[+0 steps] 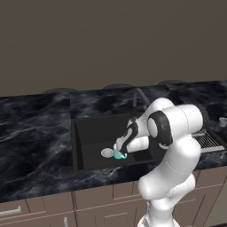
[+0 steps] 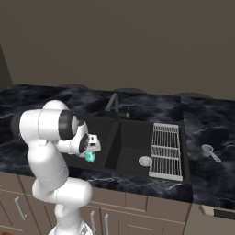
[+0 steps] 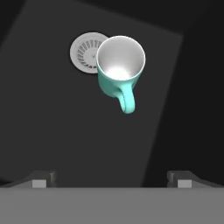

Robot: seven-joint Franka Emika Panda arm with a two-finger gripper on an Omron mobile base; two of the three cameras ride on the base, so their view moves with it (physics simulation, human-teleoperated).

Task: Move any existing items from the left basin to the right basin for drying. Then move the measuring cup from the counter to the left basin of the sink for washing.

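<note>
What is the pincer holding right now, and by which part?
Nothing. The pincer is open above the teal mug, which stands upright in the left basin beside the drain.

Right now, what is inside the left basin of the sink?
The left basin holds an upright teal mug, white inside and empty, beside the round silver drain. The mug covers part of the drain's edge. The open gripper hovers above.

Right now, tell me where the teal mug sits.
The teal mug stands upright in the left basin, beside its round drain, directly below the open gripper.
</note>
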